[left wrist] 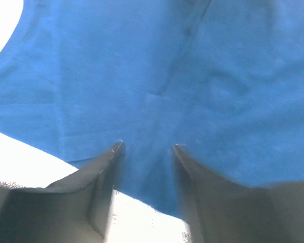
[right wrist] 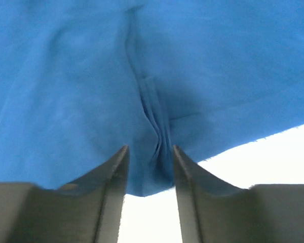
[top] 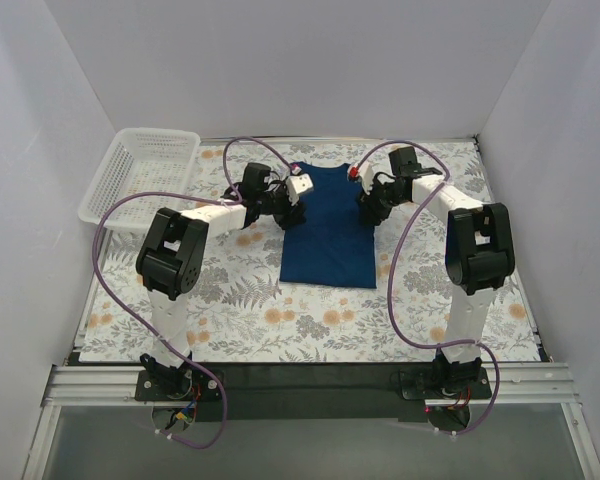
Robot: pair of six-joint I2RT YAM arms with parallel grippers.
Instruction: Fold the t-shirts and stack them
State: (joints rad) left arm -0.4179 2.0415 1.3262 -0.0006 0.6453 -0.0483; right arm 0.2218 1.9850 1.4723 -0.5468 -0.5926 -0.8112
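A floral table (top: 240,310) spreads out in front of me. On it, straight ahead at 12 o'clock, a navy shirt (top: 328,235) lies flat as a plain upright rectangle, hem nearest me and neckline farthest.

My left gripper (left wrist: 148,146) is low over the shirt's 10 o'clock edge. Its two fingers stand apart, holding nothing, with smooth blue cloth showing between them. The shirt's edge crosses just under the fingers.

My right gripper (right wrist: 149,148) is low over the shirt's 2 o'clock edge. Its fingers also stand apart and grip nothing. A raised crease of cloth runs up between them, closer to the right-hand finger.

Farther off at 10 o'clock, a white lattice basket (top: 145,170) sits at the table's far left corner, well apart from the shirt.
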